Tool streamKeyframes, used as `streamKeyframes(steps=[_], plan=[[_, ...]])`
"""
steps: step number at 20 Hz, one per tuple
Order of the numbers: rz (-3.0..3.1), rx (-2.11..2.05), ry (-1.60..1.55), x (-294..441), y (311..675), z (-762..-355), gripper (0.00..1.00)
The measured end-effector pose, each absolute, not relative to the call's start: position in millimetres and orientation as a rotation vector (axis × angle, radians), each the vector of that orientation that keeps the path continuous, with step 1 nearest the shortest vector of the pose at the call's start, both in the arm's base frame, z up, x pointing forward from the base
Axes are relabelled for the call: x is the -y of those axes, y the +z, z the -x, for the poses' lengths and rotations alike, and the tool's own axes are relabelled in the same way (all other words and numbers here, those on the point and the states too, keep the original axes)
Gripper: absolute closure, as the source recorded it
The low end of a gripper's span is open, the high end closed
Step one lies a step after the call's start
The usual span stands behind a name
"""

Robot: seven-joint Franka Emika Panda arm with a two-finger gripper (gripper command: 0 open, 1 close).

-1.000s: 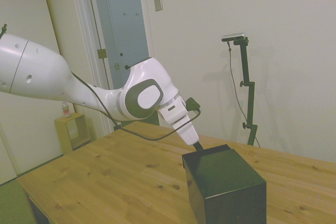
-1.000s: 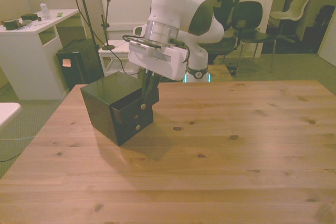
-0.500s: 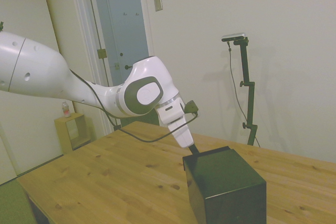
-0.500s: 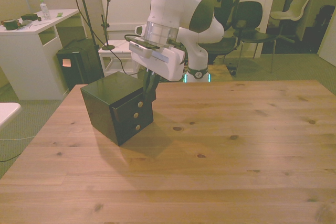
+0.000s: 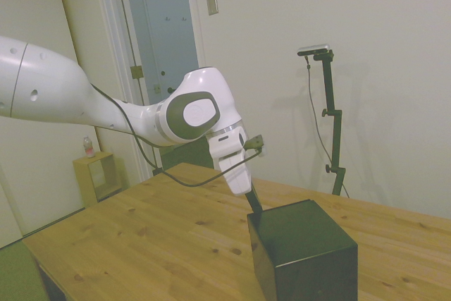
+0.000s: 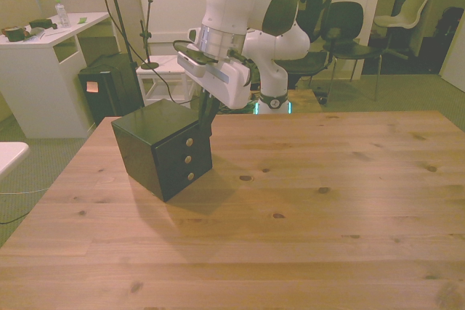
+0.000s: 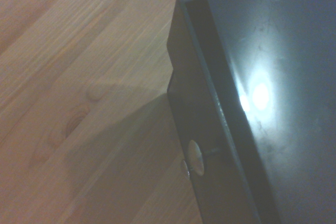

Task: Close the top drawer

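Note:
The small black cabinet (image 6: 144, 149) stands on the wooden table at the front view's left. Its top drawer (image 6: 177, 144) still sticks out slightly past the two drawer fronts below, each with a small round knob. My gripper (image 6: 205, 125) hangs just above and beside the cabinet's upper front corner, its dark fingers together with nothing between them. In the side view the gripper (image 5: 254, 203) points down at the far top edge of the cabinet (image 5: 304, 255). The wrist view shows the top drawer's front edge (image 7: 181, 51) as a thin lip along the glossy cabinet top (image 7: 273, 77).
Bare wooden table (image 6: 327, 201) stretches across the front view's right and toward the camera. Behind the table are a white desk (image 6: 43, 63), a black bin (image 6: 109, 88) and several dark chairs (image 6: 341, 30).
A second ago the top drawer stuck out with the fingers against its front. It has slid in almost flush, and the gripper has risen slightly and drawn back from it.

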State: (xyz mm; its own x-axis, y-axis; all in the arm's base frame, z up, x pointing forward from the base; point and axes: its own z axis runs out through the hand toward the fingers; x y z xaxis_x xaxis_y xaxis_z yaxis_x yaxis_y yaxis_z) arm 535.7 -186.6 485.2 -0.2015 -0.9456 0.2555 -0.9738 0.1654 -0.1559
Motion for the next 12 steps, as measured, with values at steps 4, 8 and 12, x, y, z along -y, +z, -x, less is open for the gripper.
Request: streamKeyframes(steps=[4, 8, 12], plan=[[-1.881, 2.331, 0.403, 189.7, 486.6, -538.4, 1.00], [-1.859, 2.335, 0.381, 192.7, 486.9, -542.1, 1.00], [-1.854, 2.337, 0.376, 193.9, 487.0, -544.3, 1.00]])
